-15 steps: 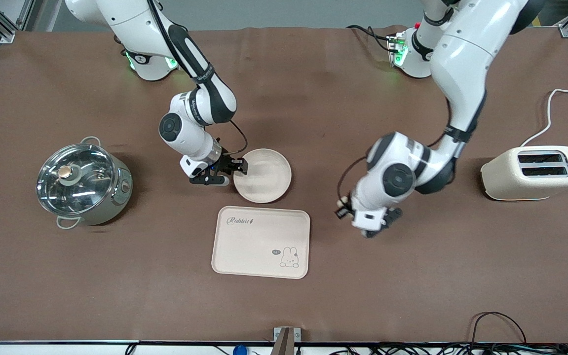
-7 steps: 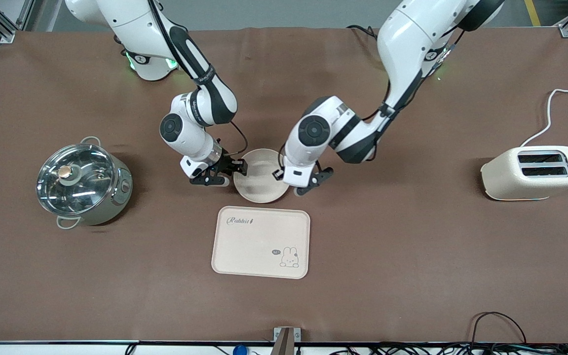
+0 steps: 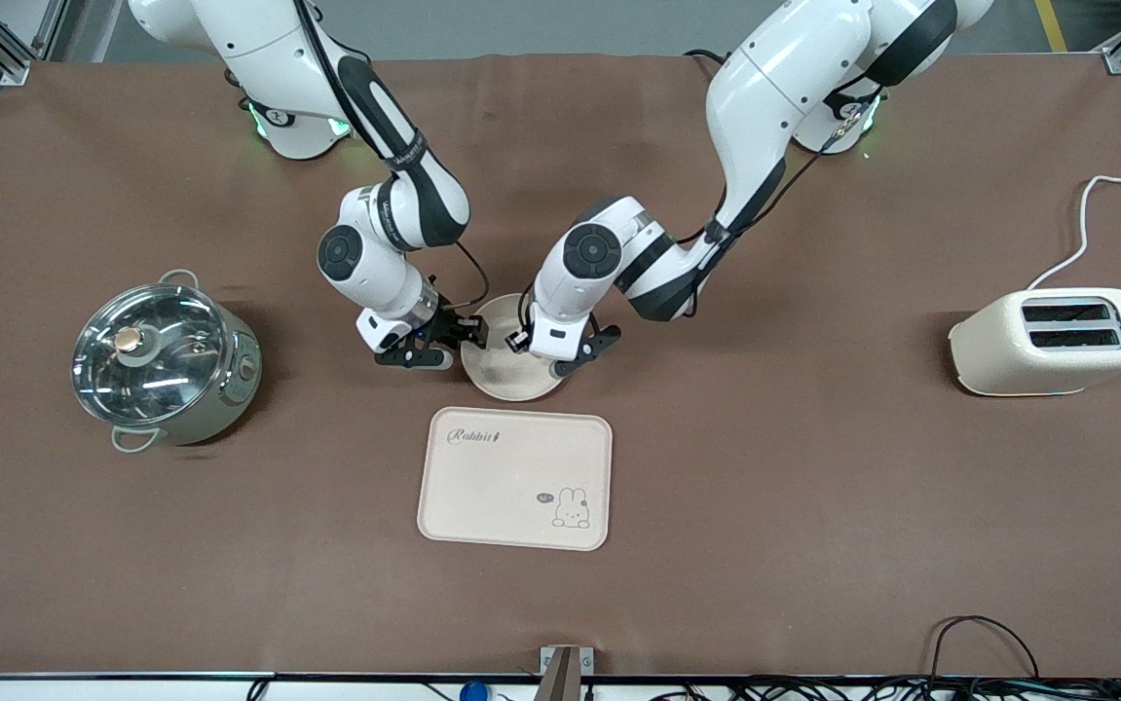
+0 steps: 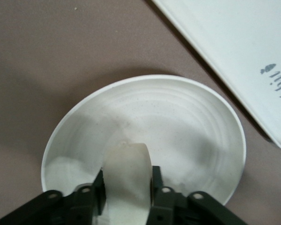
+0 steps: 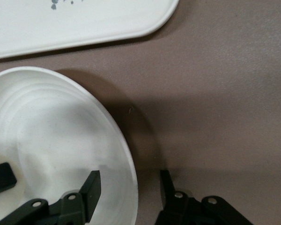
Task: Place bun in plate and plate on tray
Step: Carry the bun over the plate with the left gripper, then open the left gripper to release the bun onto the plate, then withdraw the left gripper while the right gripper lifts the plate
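Observation:
The cream-white plate (image 3: 504,378) lies on the table just farther from the front camera than the tray (image 3: 514,478), which has "Rabbit" lettering and a rabbit drawing. My left gripper (image 3: 550,362) hangs low over the plate and is letting go of the pale bun (image 4: 129,180). In the left wrist view the bun sits over the plate (image 4: 178,122), with the tray (image 4: 239,47) beside it. My right gripper (image 3: 458,343) is open at the plate's rim toward the right arm's end. Its fingers (image 5: 91,187) straddle the rim of the plate (image 5: 51,136). The bun is hidden in the front view.
A glass-lidded steel pot (image 3: 161,360) stands toward the right arm's end of the table. A cream toaster (image 3: 1052,341) with a white cable (image 3: 1086,209) stands toward the left arm's end. Bare brown table surrounds the tray.
My left arm has swung from the toaster side of the table to over the plate, carrying the bun. The right gripper has stayed at the plate's rim.

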Controlling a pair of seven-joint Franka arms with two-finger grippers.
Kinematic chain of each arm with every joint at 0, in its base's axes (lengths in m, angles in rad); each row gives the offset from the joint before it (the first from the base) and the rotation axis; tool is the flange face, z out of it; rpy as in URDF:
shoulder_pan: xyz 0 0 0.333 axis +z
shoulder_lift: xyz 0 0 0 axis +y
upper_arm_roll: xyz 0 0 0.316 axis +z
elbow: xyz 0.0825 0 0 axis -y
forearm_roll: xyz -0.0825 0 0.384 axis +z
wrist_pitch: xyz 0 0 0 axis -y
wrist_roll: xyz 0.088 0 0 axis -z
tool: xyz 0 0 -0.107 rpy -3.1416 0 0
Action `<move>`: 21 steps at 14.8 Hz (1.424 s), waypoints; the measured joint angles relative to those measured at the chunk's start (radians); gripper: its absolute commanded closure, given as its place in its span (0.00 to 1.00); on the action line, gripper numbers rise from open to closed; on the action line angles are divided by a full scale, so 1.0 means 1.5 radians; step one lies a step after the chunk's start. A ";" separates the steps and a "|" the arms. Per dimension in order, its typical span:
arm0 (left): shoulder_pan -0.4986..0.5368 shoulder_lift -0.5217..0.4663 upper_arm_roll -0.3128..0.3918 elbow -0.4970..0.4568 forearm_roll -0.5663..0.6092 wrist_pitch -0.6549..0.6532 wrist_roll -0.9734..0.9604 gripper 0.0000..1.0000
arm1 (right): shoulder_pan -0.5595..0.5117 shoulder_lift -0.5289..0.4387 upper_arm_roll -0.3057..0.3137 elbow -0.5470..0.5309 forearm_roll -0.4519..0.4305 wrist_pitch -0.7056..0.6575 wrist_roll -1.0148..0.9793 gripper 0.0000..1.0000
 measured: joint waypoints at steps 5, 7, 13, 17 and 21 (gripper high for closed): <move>0.008 -0.013 0.006 0.027 0.000 -0.015 -0.002 0.00 | 0.002 0.002 0.000 0.001 0.000 0.001 0.000 0.68; 0.028 -0.045 0.008 0.050 0.000 -0.082 -0.002 0.00 | 0.002 0.002 0.000 0.001 0.000 0.001 0.000 0.86; 0.151 -0.190 0.010 0.099 0.005 -0.278 0.103 0.00 | 0.002 -0.003 -0.001 0.006 0.003 0.000 0.000 1.00; 0.240 -0.277 0.012 0.100 0.006 -0.376 0.279 0.00 | 0.002 -0.003 -0.001 0.007 0.008 -0.001 0.000 1.00; 0.336 -0.345 0.013 0.100 0.006 -0.459 0.457 0.00 | 0.002 -0.003 0.000 0.019 0.034 -0.008 -0.001 1.00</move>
